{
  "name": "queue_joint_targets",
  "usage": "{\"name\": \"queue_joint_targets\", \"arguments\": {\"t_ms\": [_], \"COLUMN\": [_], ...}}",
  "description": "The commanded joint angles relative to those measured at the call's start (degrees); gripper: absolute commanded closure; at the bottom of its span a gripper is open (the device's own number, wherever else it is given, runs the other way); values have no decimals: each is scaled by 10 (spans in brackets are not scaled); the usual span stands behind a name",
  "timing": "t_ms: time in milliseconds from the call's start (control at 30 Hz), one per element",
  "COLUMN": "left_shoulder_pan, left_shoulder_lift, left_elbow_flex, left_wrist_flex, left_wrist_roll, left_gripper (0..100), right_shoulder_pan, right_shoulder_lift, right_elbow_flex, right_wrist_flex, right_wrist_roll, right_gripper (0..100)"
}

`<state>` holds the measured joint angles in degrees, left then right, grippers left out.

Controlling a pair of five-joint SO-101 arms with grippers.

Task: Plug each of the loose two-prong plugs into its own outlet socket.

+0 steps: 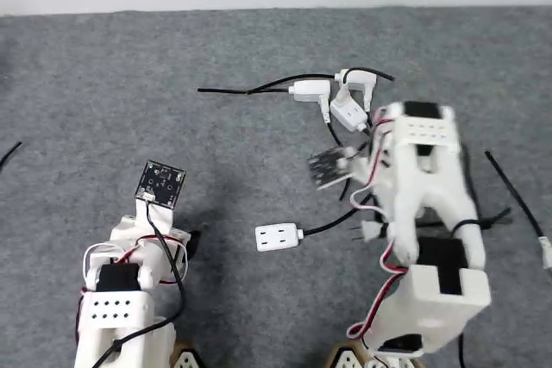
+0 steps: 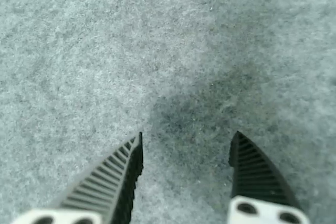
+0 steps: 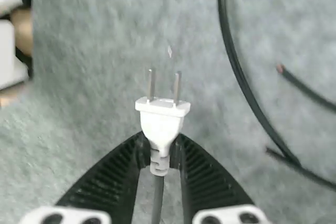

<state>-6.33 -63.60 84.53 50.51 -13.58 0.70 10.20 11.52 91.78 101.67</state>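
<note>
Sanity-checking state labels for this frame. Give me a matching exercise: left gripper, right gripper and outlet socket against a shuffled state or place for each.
Things:
A. left gripper
B. right gripper
C. outlet socket

States or places:
1. lying on the carpet between the two arms
2. open over bare carpet
3. shut on a white two-prong plug, prongs pointing away from the fingers

Pairs: A-2, B-3, C-1
</note>
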Motion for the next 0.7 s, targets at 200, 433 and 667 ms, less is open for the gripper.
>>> {"name": "queue_joint_targets", "arguments": {"t_ms": [200,433,667], "left_shoulder_pan": [2,2,2], "left_shoulder_lift": [-8,-8,-8], "left_elbow_flex": [-2,-2,-1], "left_wrist_flex": [-6,-7,-7], "left_wrist_roll": [0,0,0], "left_gripper": [750,750,750], "right_shoulder_pan": [-71,-73,-102], "right_shoulder_lift": [-33,-33,-33], "right_elbow_flex": [138,192,198], "right_wrist_flex": [-153,-173,-166], "right_wrist_roll": [-158,-156,-160], "right_gripper": [990,986,862]}}
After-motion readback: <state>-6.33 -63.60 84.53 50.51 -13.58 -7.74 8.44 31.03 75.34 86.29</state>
